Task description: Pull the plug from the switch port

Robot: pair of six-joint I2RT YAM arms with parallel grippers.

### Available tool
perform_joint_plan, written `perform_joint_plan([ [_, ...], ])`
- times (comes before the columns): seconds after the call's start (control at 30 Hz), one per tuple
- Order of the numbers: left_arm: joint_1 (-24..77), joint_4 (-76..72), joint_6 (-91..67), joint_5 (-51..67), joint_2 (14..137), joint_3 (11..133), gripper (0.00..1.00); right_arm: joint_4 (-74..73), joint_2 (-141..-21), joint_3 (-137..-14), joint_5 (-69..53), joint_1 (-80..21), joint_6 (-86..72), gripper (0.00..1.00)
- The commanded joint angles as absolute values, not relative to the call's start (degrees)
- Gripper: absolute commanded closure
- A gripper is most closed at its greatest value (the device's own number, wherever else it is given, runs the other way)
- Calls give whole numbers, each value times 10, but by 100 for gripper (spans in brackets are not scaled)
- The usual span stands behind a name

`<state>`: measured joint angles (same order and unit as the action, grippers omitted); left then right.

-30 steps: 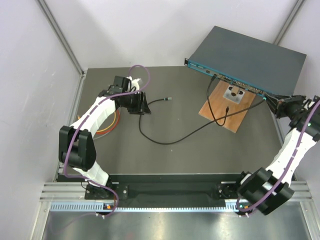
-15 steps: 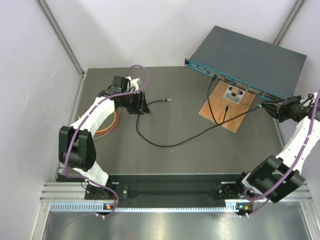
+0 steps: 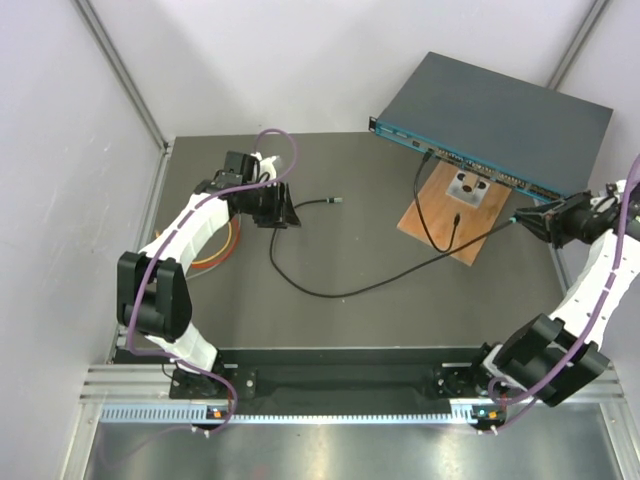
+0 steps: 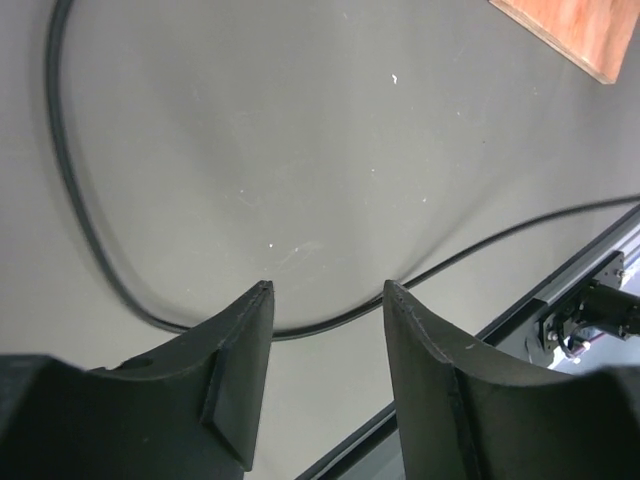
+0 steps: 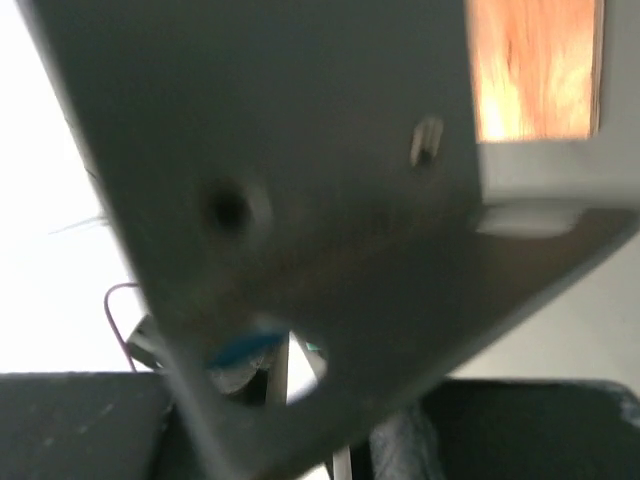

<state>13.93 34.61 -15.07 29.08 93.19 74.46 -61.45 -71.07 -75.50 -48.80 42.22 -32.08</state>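
The switch (image 3: 500, 105), a flat dark grey-blue box, lies at the back right with its teal socket face (image 3: 450, 155) turned toward the table. My right gripper (image 3: 530, 218) is shut on the plug (image 3: 517, 218) of a long black cable (image 3: 350, 285), a short way off that face near its right end. The right wrist view is blurred. It is mostly filled by a dark angled bracket with holes. My left gripper (image 3: 288, 213) hovers open over the table at the left, nothing between its fingers (image 4: 240, 330), with the cable (image 4: 100, 260) on the table below.
A brown wooden board (image 3: 480, 228) with a small metal plate lies in front of the switch. A second black cable (image 3: 428, 155) is plugged into the teal face and loops over the board. Coloured cables (image 3: 215, 255) lie beside the left arm. White walls enclose the table.
My right gripper has moved left and away from the switch face, carrying the plug with it. The long cable's curve has shifted left. The left arm has not moved.
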Motion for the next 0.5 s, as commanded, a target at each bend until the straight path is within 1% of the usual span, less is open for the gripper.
perform_joint_plan([
  [0.0,136,323,-156,315,914,758,47,-697,-690,-787,-464,399,-300,100],
  [0.03,136,316,-158,317,911,758,42,-710,-688,-810,-456,374,-294,100],
  [0.1,136,308,-175,322,904,757,38,-742,-693,-844,-433,328,-292,100],
  [0.13,136,302,-181,323,901,756,36,-748,-696,-887,-422,273,-299,100],
  [0.17,136,296,-186,327,893,758,34,-748,-700,-911,-412,245,-308,100],
  [0.23,136,272,-213,350,883,757,33,-720,-711,-972,-412,175,-350,100],
  [0.3,135,254,-250,372,870,760,32,-690,-720,-1002,-431,138,-385,100],
  [0.33,135,240,-266,403,866,761,32,-656,-722,-1014,-434,121,-417,100],
  [0.4,135,154,-331,455,853,746,32,-624,-726,-1030,-452,70,-447,100],
  [0.43,135,114,-362,512,847,737,31,-587,-727,-1027,-455,37,-478,100],
  [0.47,135,32,-393,530,835,730,31,-564,-729,-1023,-458,19,-494,100],
])
